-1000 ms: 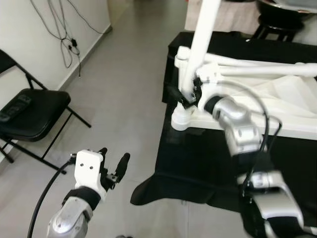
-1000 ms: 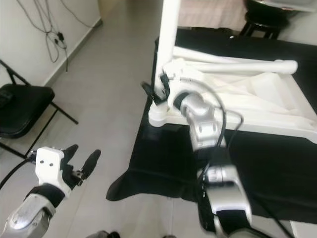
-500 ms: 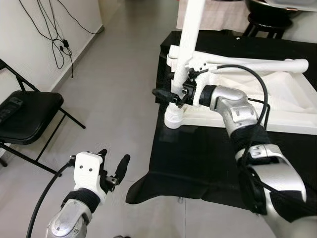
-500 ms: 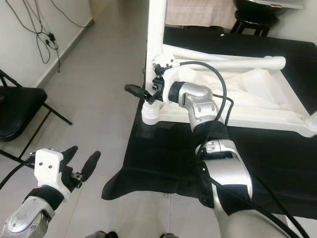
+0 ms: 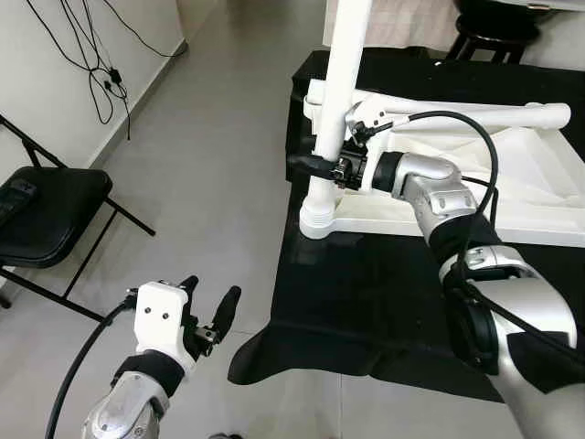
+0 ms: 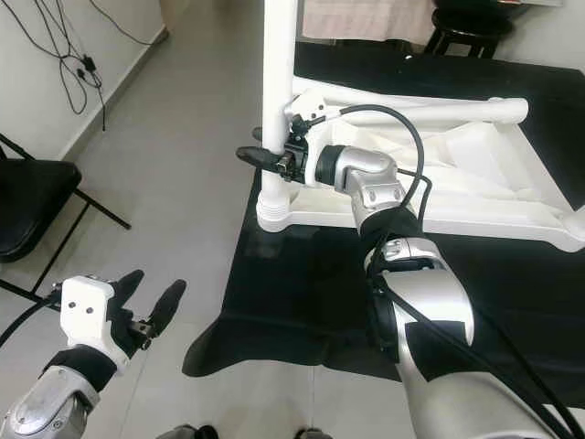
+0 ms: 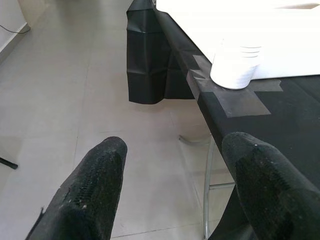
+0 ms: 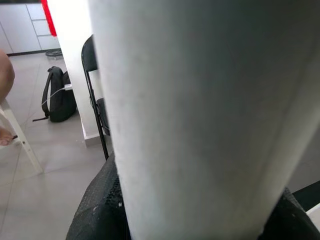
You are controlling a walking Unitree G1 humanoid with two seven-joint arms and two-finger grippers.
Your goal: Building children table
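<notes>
A white children's table [image 5: 512, 197] lies upside down on a black-clothed table [image 5: 384, 293]. One white leg [image 5: 340, 82] stands upright at its near left corner, over a round ribbed collar [image 5: 315, 219]. My right gripper [image 5: 307, 163] is shut on this leg just above the collar, one finger on each side. In the right wrist view the leg [image 8: 200, 100] sits between the black fingers [image 8: 97, 210]. My left gripper [image 5: 208, 315] hangs open high over the floor, left of the table; the left wrist view has its fingers [image 7: 95, 185] apart with nothing between them.
A black folding chair [image 5: 46, 210] stands at the left by the wall, with cables [image 5: 101, 64] hanging above it. A dark stool [image 5: 484, 37] is behind the table. Grey tiled floor [image 5: 210, 183] lies between chair and table. A backpack [image 8: 60, 100] rests on the floor.
My right gripper has moved from beside the leg to clasp it. The camera has shifted slightly. The left gripper has kept its place.
</notes>
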